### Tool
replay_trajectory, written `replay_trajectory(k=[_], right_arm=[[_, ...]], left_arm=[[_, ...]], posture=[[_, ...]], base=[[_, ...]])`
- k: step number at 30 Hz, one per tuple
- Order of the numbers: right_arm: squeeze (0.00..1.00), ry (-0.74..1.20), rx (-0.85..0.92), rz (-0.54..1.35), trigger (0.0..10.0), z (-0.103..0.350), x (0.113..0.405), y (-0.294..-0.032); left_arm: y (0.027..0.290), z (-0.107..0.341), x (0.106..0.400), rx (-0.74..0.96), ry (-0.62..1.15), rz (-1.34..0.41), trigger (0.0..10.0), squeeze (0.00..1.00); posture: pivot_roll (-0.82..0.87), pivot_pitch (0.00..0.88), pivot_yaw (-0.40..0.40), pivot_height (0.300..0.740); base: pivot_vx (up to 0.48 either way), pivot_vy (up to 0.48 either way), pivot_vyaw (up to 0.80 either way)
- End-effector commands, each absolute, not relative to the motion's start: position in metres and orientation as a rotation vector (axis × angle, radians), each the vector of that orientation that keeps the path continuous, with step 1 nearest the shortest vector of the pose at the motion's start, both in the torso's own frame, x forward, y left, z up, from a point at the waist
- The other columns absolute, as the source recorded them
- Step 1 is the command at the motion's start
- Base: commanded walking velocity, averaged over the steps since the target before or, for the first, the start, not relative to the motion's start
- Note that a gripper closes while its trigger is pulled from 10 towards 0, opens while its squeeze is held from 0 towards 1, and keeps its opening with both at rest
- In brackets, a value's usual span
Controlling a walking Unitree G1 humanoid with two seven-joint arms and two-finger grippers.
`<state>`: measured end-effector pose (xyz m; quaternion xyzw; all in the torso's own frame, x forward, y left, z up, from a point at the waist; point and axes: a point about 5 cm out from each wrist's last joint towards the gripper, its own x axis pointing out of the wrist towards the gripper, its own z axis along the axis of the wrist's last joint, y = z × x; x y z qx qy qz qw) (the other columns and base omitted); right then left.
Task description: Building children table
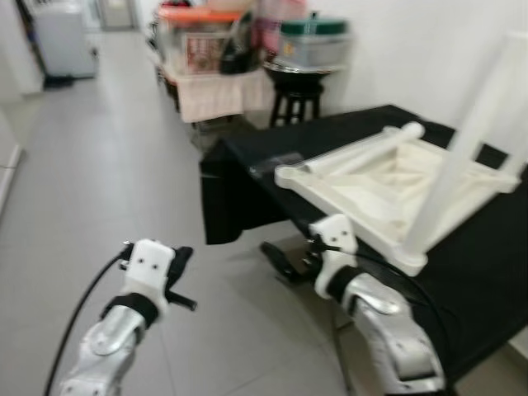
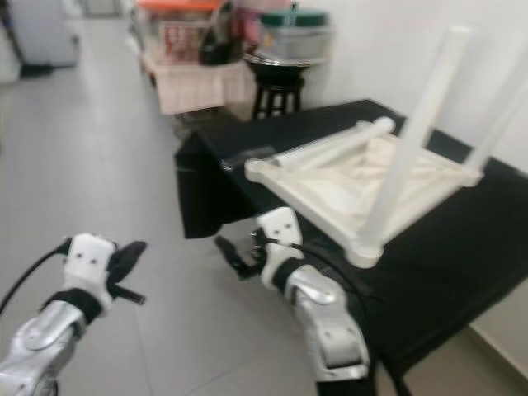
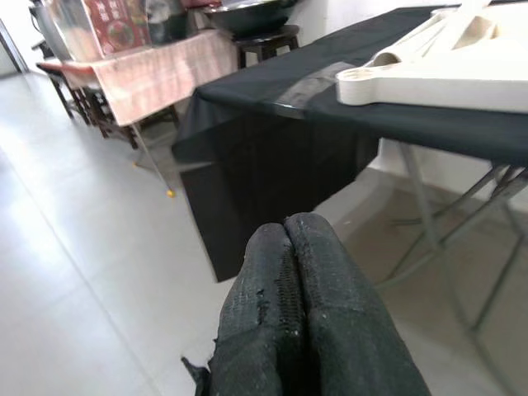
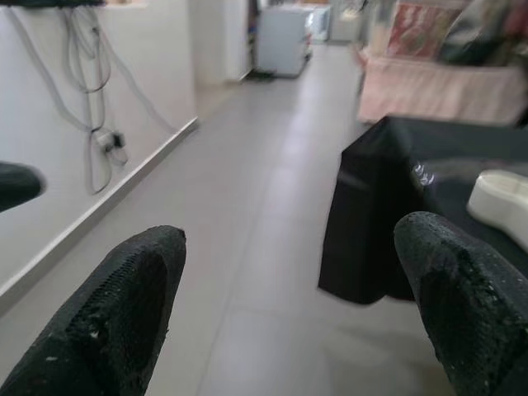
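In the left eye view, the small white table [image 1: 396, 186] is seen upside down on a black-covered table [image 1: 487, 272], at about two o'clock from the grippers. Two of its legs are already standing upward, and one loose leg [image 1: 367, 148] is lying across its underside; it is probably turned over so that the legs can be fitted from above. The right gripper [image 1: 285, 262] is held just beside the near corner, over the floor, touching nothing.

In the right eye view, the left gripper [image 2: 125, 276] is raised at eight o'clock, well apart from the work.

In the left wrist view, its fingers [image 3: 326, 313] are pressed together, with nothing between them.

In the right wrist view, the fingers [image 4: 124, 305] are spread wide, perhaps ready for taking a part.
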<state>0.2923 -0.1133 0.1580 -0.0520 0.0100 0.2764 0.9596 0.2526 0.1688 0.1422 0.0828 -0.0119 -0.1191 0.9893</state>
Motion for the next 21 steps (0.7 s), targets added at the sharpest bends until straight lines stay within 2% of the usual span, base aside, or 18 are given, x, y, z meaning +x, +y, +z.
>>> replay_trajectory(k=[1,7,19,21], right_arm=[[0.00,0.048,-0.132,0.523,10.0,0.1498,0.2938,-0.1202],[0.00,0.032,-0.166,0.513,10.0,0.1498,0.2938,-0.1166],[0.00,0.029,-0.123,0.483,10.0,0.1494,0.3027,-0.1128],[0.00,0.031,-0.116,0.489,10.0,0.1487,0.3030,-0.1123]], left_arm=[[0.1632,0.1414,0.2533,0.181,-0.015,-0.257,10.0,0.00],[0.1644,0.1378,0.2546,0.173,0.002,-0.258,10.0,0.00],[0.1610,0.1364,0.2534,0.167,-0.008,-0.274,10.0,0.00],[0.1609,0.1357,0.2537,0.166,-0.007,-0.276,10.0,0.00]], posture=[[0.02,0.000,-0.023,0.740],[0.02,0.000,-0.018,0.740],[0.02,0.000,-0.019,0.740],[0.02,0.000,-0.020,0.740]], base=[[0.000,0.480,0.00],[0.000,0.467,0.00],[0.000,0.000,0.00],[0.266,0.000,0.00]])
